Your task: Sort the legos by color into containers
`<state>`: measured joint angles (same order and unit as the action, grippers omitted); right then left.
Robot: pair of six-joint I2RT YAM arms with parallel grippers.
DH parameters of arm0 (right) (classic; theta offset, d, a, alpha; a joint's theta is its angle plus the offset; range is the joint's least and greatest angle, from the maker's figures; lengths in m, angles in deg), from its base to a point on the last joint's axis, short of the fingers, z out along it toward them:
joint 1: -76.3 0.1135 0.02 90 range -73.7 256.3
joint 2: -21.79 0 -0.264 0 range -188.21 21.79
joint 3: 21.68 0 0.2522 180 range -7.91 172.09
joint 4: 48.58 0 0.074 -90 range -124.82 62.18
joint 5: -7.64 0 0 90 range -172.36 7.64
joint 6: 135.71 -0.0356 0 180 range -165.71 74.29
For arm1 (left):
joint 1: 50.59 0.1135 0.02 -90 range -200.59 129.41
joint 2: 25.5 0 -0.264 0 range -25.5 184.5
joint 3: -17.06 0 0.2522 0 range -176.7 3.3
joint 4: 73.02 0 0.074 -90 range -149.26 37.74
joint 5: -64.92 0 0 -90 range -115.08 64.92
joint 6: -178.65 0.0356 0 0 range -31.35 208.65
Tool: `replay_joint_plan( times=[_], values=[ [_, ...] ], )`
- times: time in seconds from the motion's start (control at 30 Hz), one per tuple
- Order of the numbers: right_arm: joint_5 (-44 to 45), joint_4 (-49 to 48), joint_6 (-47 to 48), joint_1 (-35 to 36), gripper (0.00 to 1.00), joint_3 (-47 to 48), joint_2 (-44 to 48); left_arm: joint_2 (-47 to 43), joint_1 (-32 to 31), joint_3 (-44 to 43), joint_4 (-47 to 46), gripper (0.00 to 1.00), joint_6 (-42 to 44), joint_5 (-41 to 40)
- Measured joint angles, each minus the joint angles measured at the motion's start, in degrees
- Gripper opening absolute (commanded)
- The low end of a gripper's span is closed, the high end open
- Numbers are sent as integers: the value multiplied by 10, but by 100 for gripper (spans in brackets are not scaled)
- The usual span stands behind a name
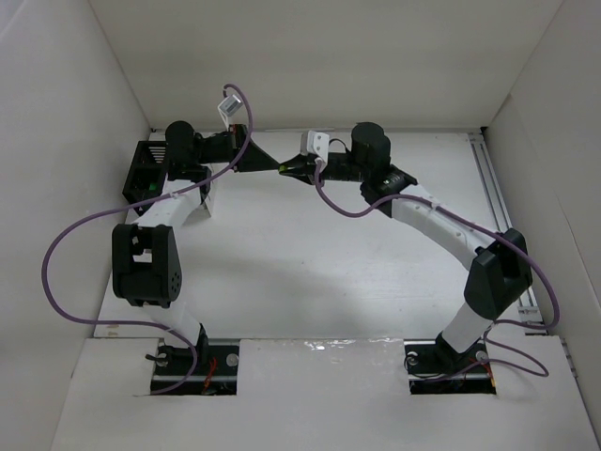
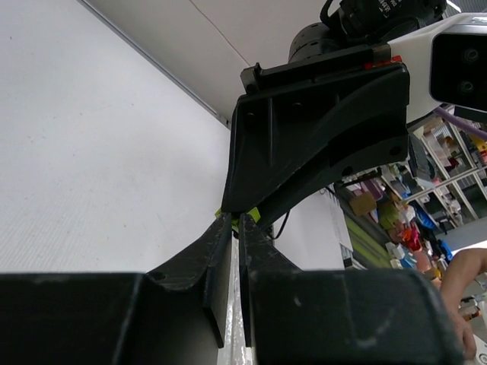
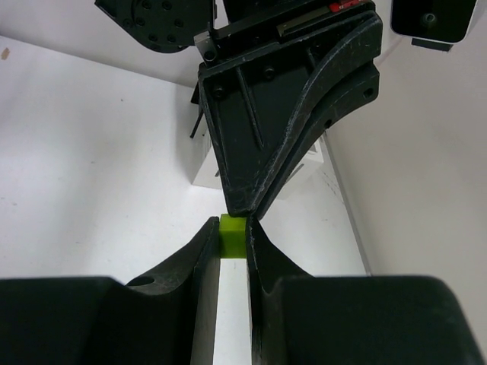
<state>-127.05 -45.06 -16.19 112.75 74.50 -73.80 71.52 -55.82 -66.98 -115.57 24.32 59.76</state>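
**Two pincers meeting tip to tip on one yellow-green brick**

Nearest the lens in the right wrist view, the right pincer [image 3: 232, 228] is pinching a small yellow-green brick [image 3: 233, 237]. Its two black fingers are standing only as far apart as the brick is wide, one flat against each side. The left pincer [image 2: 235, 222] is coming in from the opposite side. Its fingers are pressed almost together and are at the far edge of the same brick. In the left wrist view a sliver of green is showing on either side of those tips, and the right pincer's nose is sitting directly against them.

From above, the two arms are reaching toward each other over the far part of the table [image 1: 310, 272]. Their tips are joining left of the middle, and the brick is only a small yellow-green speck there. The black bin [image 1: 143, 169] is sitting at the far left, close beside the left arm's wrist. The white bin [image 3: 204, 171] is standing beside the black one, partly hidden under the left arm. A purple cable [image 1: 56, 254] is looping out from the left arm toward the side wall. Each pincer is blocking most of the other camera's view of the brick.
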Motion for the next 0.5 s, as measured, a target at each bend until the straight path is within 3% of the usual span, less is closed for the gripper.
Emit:
replay_joint_plan(
  times=[0.03, 0.13, 0.2, 0.5],
  values=[
    [0, -1, 0, 0, 9, -1, 0, 0, 0, 0, 0, 1, 0, 0],
    [3, -7, 0, 0, 6, -2, 0, 0, 1, 0, -2, 38, 1, -1],
    [5, -10, 0, 1, 6, -7, 0, 0, -5, 0, -1, 46, 0, 0],
    [10, -36, 0, 1, 6, -14, 0, 0, -16, 0, 0, 47, -1, 2]
  ],
)
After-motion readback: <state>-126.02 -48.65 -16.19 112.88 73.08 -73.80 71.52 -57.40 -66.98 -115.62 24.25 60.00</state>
